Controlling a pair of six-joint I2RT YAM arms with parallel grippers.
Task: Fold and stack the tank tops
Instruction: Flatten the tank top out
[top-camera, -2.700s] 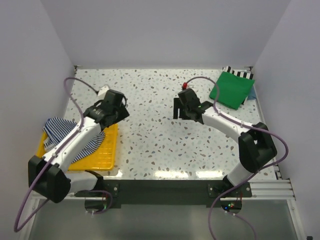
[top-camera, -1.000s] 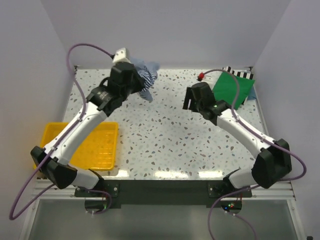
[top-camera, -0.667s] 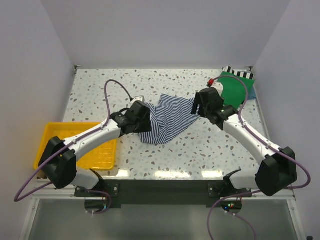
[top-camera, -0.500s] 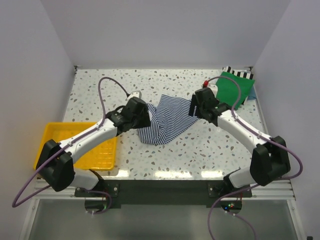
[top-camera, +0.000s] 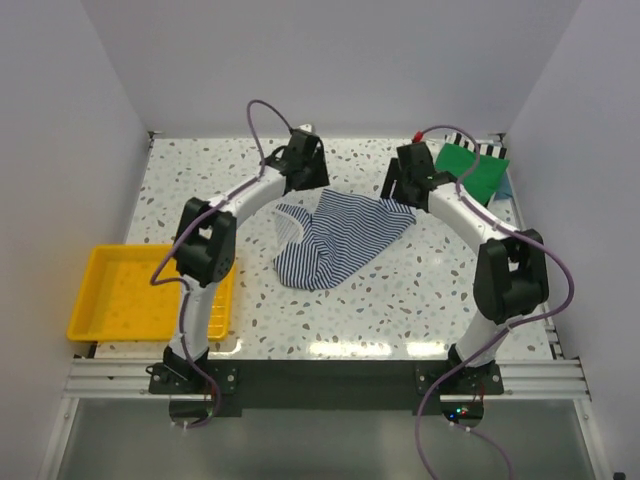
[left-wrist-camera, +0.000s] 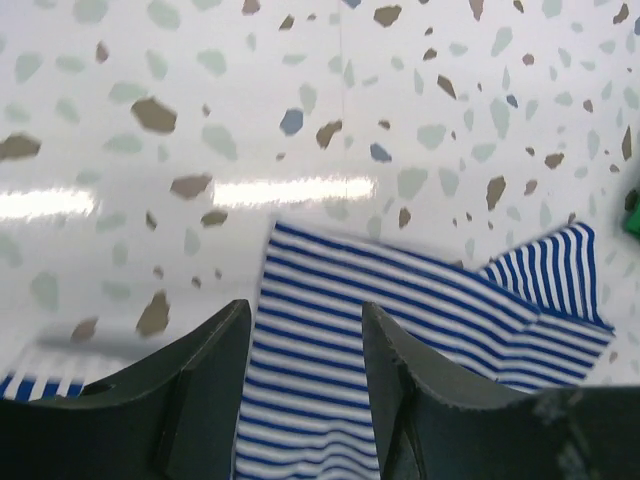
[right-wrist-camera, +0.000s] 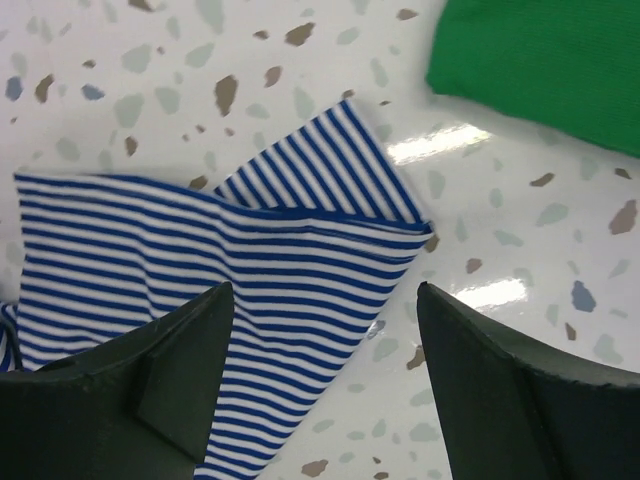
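The left gripper and right gripper hover, jaws spread, empty — the soft navy-and-white striped tank top lies rumpled just beneath both, seemingly placed for folding. The folded bright green cloth top sits beside the right gripper — the top of the stack.

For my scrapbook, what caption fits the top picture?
Left gripper, right gripper, both open, above crumpled navy-striped cloth tank top; green cloth top folded.
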